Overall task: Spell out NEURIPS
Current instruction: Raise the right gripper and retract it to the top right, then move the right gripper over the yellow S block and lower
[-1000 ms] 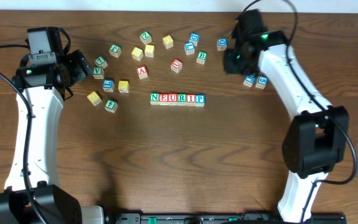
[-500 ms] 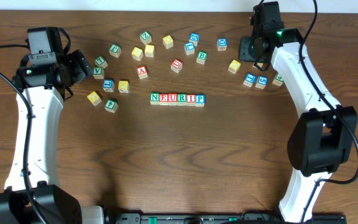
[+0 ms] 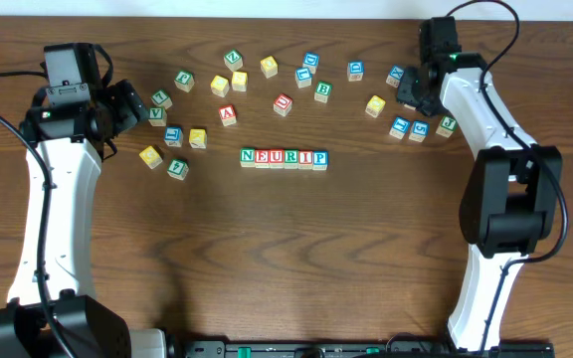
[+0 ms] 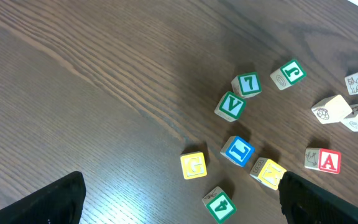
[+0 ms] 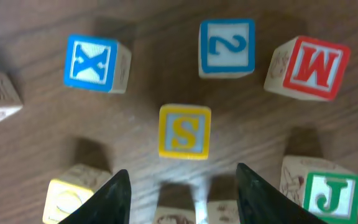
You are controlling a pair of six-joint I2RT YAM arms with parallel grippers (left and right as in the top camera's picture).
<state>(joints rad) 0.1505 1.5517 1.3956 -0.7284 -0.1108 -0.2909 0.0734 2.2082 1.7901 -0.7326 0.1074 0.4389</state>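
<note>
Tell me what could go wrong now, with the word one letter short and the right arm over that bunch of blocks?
1. The yellow S block lies close among the X block, 2 block and M block. The open right gripper could knock or pinch a neighbour instead.
2. Setting it at the end of the NEURIP row could nudge the P block and skew the line.
</note>
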